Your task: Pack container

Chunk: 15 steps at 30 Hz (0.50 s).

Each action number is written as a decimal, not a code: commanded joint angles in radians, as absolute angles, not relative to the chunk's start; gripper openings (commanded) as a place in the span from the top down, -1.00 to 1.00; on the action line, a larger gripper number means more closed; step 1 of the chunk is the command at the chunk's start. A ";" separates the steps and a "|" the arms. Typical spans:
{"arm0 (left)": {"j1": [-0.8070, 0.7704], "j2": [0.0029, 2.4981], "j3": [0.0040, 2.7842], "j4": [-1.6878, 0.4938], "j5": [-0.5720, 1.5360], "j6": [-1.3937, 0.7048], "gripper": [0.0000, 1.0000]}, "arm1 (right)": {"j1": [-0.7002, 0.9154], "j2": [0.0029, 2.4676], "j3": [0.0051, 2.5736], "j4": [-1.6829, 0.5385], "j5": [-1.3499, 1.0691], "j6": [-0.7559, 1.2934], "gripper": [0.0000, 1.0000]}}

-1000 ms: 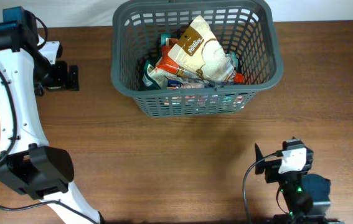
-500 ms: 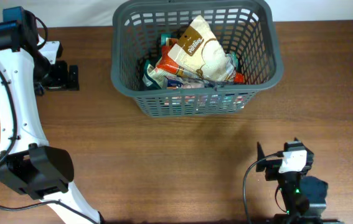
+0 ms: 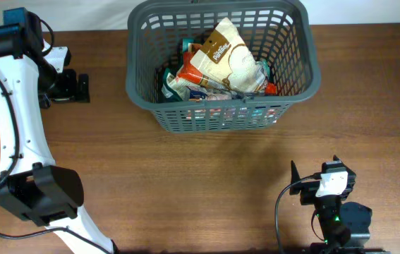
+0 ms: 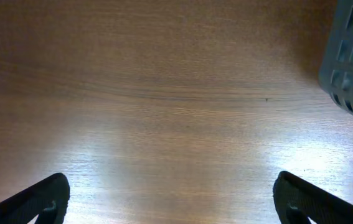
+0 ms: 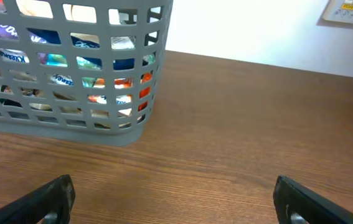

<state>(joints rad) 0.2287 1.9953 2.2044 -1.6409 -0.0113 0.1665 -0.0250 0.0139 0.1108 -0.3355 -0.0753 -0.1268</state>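
1x dk grey plastic lattice basket [image 3: 217, 118], upper ctr, holding snack pkts [image 3: 221, 63]. Left tool [image 3: 85, 87] upper left, right tool [image 5: 176, 200] lower right: both wide, empty.

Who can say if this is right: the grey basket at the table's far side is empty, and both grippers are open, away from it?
Not empty: the overhead view shows the container piled with snack packets. The rest holds: it stands at the far side of the table, and the left gripper and right gripper are open, away from it.
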 commanded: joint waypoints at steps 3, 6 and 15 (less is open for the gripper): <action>0.234 1.975 2.201 -1.642 -0.004 0.157 -0.99 | -0.018 0.004 0.101 -0.332 -0.067 -0.123 -0.98; 0.234 1.975 2.201 -1.642 -0.004 0.157 -0.99 | -0.018 0.004 0.101 -0.332 -0.067 -0.123 -0.98; 0.220 1.946 2.196 -1.633 -0.004 0.157 -0.98 | -0.018 0.004 0.101 -0.332 -0.067 -0.123 -0.98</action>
<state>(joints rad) 0.2287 1.9953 2.2044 -1.6363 -0.0113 0.1665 -0.0250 0.0139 0.1108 -0.3355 -0.0753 -0.1276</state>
